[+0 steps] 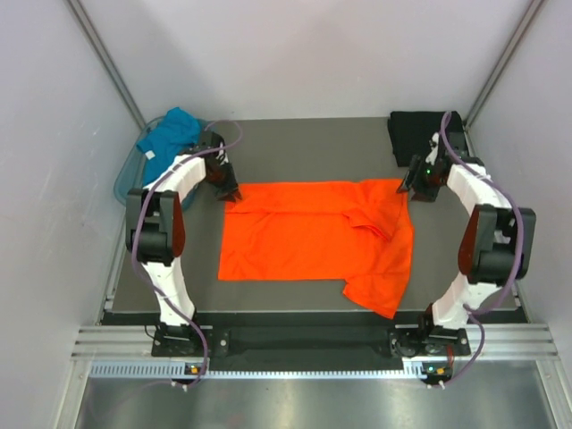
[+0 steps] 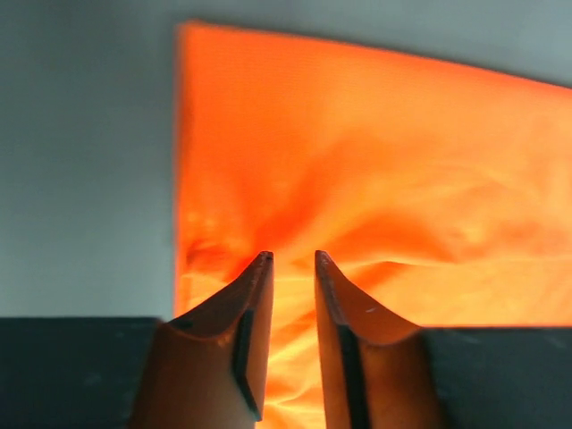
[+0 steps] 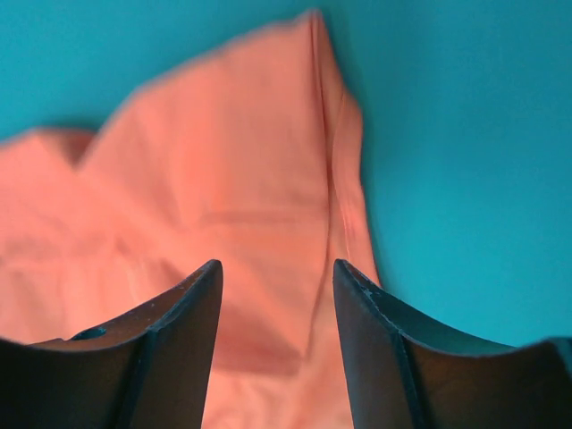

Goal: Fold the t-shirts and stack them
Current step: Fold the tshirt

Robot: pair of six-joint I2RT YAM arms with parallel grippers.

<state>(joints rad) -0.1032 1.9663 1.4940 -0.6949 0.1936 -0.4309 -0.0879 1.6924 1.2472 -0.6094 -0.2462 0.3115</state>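
Note:
The bright orange t-shirt [image 1: 304,237] lies spread on the dark table, with its right side folded over and rumpled. My left gripper [image 1: 229,191] is at its far left corner. In the left wrist view [image 2: 291,257] the jaws stand a narrow gap apart, tips down on the orange cloth [image 2: 375,161], with wrinkles radiating from them. My right gripper [image 1: 407,185] is at the shirt's far right corner. It is open [image 3: 277,266] over the cloth [image 3: 232,179] and holds nothing. A folded black t-shirt [image 1: 420,134] lies at the back right. A teal t-shirt [image 1: 172,134] lies in the basket.
The translucent blue-green basket [image 1: 125,183] stands on the table's back left corner, beside my left arm. White walls close in the sides and back. The black t-shirt lies just behind my right arm's wrist.

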